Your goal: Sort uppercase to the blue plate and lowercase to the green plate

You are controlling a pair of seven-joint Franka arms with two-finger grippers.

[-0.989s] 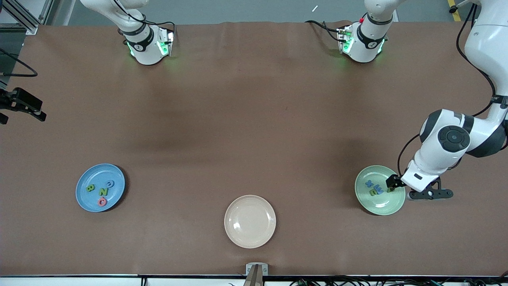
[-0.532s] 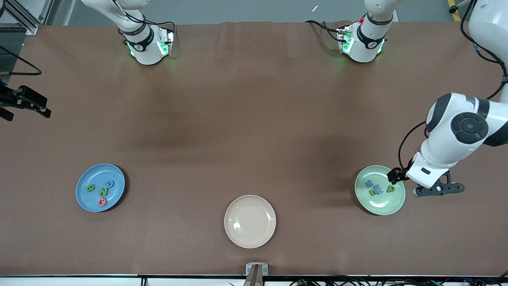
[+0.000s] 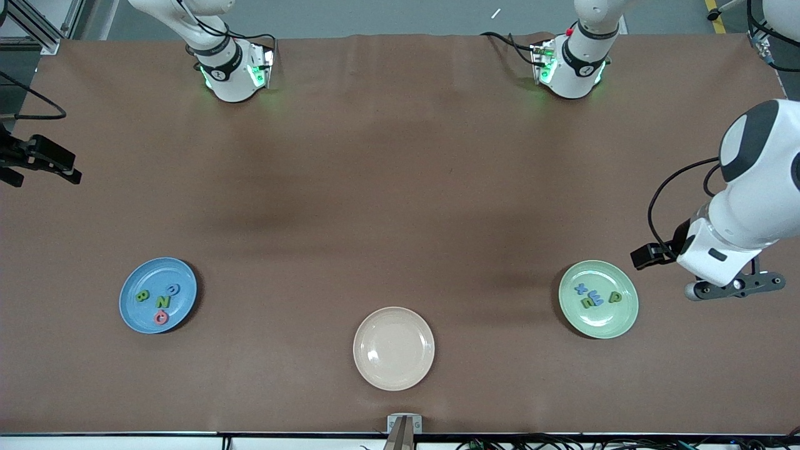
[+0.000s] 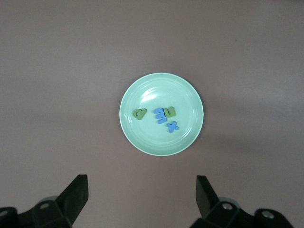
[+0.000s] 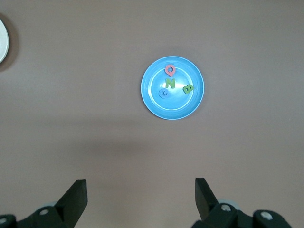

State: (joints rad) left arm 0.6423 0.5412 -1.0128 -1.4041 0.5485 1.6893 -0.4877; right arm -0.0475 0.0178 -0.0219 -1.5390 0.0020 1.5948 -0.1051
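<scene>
The blue plate (image 3: 140, 315) (image 5: 173, 108) holds the uppercase letters: green B (image 3: 142, 296), green N (image 3: 163, 302), blue C (image 3: 173, 289) and a red round letter (image 3: 161, 317). In the green plate (image 3: 600, 322) (image 4: 156, 140) lie the lowercase letters: blue x (image 3: 582, 289), green n (image 3: 587, 302), blue m (image 3: 597, 299) and green p (image 3: 615, 297). My left gripper (image 3: 647, 257) (image 4: 141, 183) hangs open and holds nothing, high over the table beside the green plate. My right gripper (image 3: 47, 164) (image 5: 141, 185) waits open over the table's edge at the right arm's end.
A bare cream plate (image 3: 394, 348) sits between the two coloured plates, nearer the front camera. A small metal fixture (image 3: 404, 425) stands at the table's front edge. Both arm bases stand along the table's back edge.
My left gripper has risen off the green plate and pulled back toward the left arm's end, uncovering the green p lying in the plate. The right gripper barely shifted.
</scene>
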